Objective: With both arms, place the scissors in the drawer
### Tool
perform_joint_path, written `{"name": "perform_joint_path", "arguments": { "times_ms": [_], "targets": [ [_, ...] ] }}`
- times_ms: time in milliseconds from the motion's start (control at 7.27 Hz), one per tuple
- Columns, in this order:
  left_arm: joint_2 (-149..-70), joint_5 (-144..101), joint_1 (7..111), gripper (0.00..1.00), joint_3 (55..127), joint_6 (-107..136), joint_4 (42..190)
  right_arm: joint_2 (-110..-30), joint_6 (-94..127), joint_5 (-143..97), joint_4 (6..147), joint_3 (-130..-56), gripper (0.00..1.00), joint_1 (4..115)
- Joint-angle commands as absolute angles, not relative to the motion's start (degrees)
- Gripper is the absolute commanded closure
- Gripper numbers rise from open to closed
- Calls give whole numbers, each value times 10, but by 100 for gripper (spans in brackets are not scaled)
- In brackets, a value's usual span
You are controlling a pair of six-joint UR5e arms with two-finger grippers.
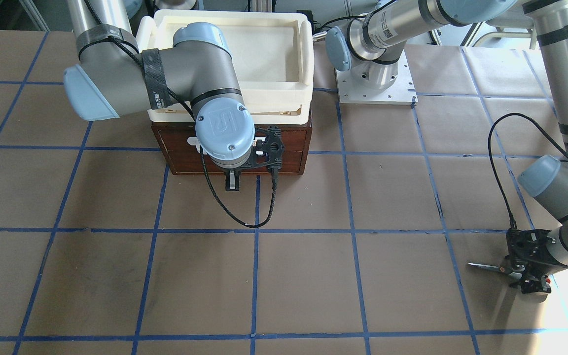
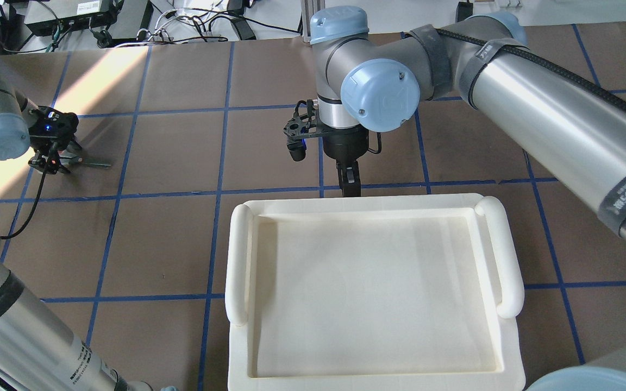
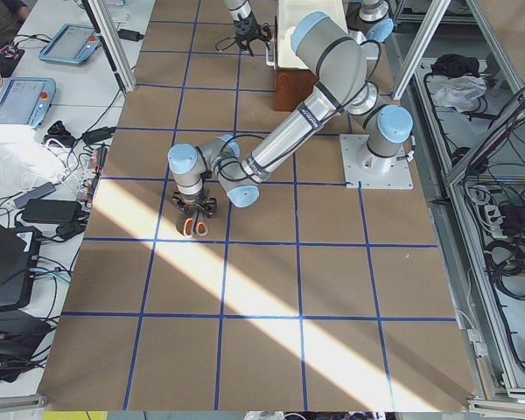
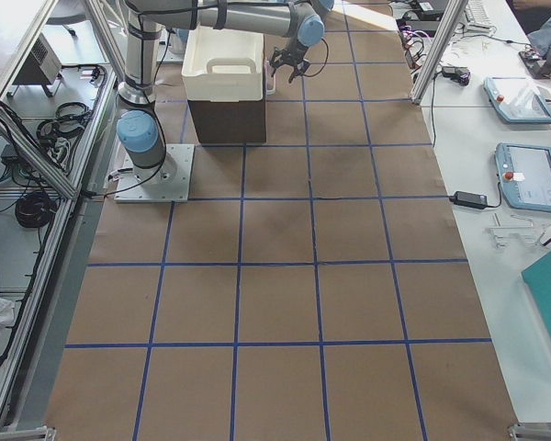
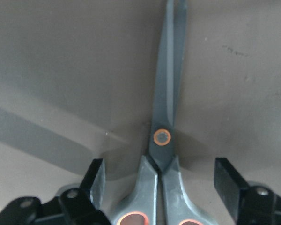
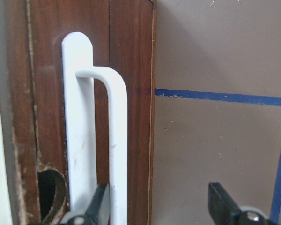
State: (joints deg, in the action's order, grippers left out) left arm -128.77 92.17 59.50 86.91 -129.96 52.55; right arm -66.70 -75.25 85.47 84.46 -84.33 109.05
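you have the scissors (image 5: 166,117) lying flat on the brown paper of the table (image 1: 313,276), far out on the robot's left side and well apart from the drawer (image 1: 284,158). their blades are closed together and point away from the wrist. the left gripper (image 5: 162,183) is down over them with its jaws spread wide. one black finger (image 5: 96,180) stands on each side of the grey handles just behind the orange pivot, and neither finger touches them, so nothing is held. your right gripper (image 6: 158,197) is at the front of the dark wooden drawer, also spread open and gripping nothing. in the right wrist view the white bar handle (image 6: 116,140) runs down just inside one finger (image 6: 102,206), while the other finger sits well off to the side over bare paper. whether that near finger touches the bar you cannot tell. the drawer front looks flush with its wooden box, and the cream tray (image 2: 500,255) rests on top of that box.
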Motion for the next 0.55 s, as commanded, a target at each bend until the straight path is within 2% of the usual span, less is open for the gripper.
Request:
{"name": "perform_joint_path", "arguments": {
  "times_ms": [0,138,275,413],
  "targets": [
    [-1282,924,595,100,869,-1301,526,-667,-752,854,845,-846,23,1092],
    [-1281,924,595,100,869,-1301,526,-667,-752,855,846,-852,28,1092],
    [-1280,923,596,100,869,-1301,526,-667,-753,855,848,-854,39,1092],
    [-1278,922,596,100,869,-1300,527,-667,-753,855,847,-855,59,1092]
  ]
}}
